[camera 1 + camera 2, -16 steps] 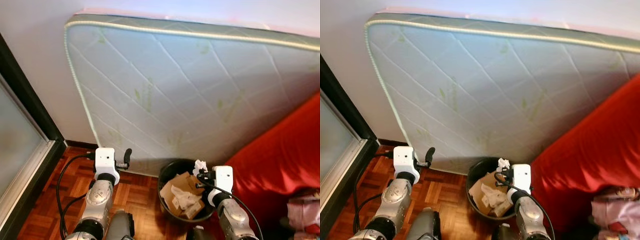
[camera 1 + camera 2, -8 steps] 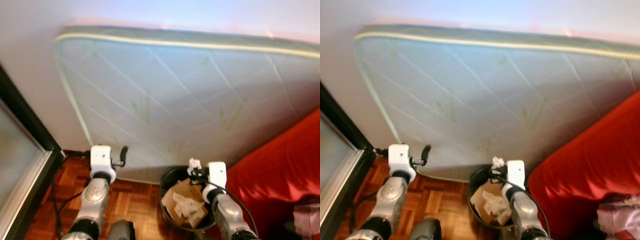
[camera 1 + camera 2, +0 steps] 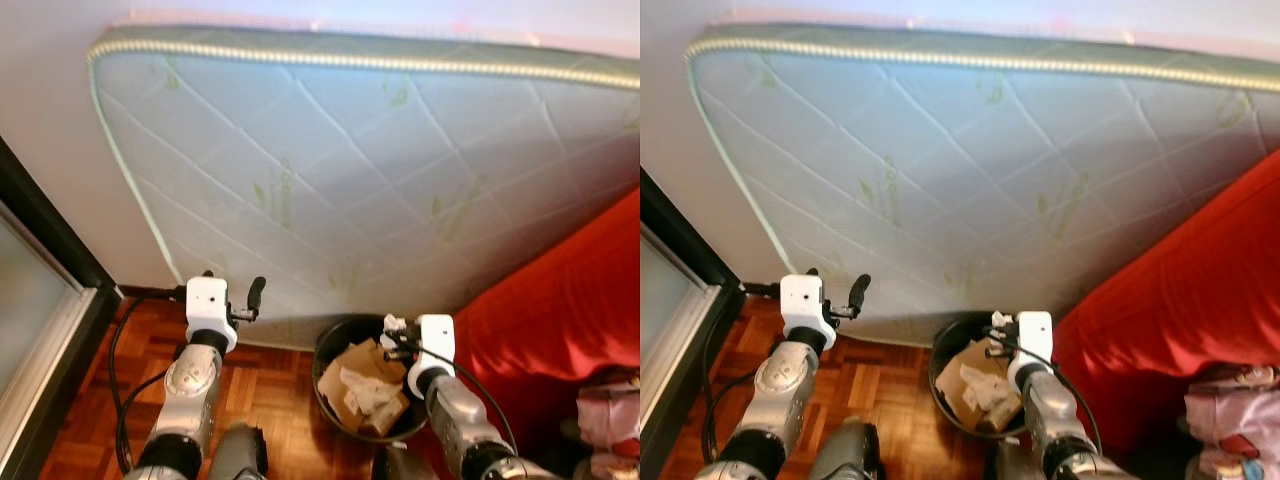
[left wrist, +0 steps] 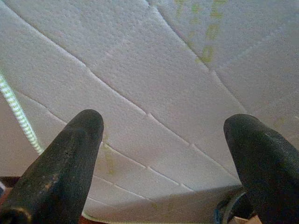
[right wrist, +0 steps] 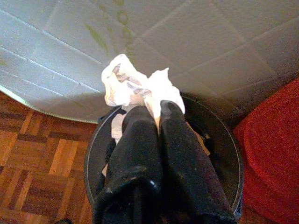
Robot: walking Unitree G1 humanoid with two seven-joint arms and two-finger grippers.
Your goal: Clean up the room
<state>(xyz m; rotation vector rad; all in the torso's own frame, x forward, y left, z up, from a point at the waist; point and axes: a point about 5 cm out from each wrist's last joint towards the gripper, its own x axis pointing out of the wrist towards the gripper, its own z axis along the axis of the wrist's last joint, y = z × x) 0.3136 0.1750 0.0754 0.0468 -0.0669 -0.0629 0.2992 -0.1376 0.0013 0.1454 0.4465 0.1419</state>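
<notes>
The right gripper (image 5: 156, 109) has its two black fingers pressed together on a crumpled white tissue (image 5: 135, 86), which sticks out past the fingertips. Directly beneath it sits the black waste bin (image 3: 330, 350), already holding torn cardboard (image 3: 345, 372) and more crumpled paper (image 3: 372, 390); in the right wrist view the bin's rim rings the fingers, so the tissue looks to hang over the opening, toward its far edge. To do the drop well, the fingers should part only once the tissue is plainly inside the rim rather than over it, and a small dip toward the heap would keep so light a scrap from drifting onto the parquet floor (image 3: 270, 385). It may cling to a finger, so a wide release is wise. Off to that gripper's left, the left gripper (image 4: 163, 135) is held up with its fingers spread wide and nothing between them. Beyond both stands a quilted mattress (image 3: 380, 170) leaning on the wall, with a red sofa (image 3: 560, 300) just beside the bin.
</notes>
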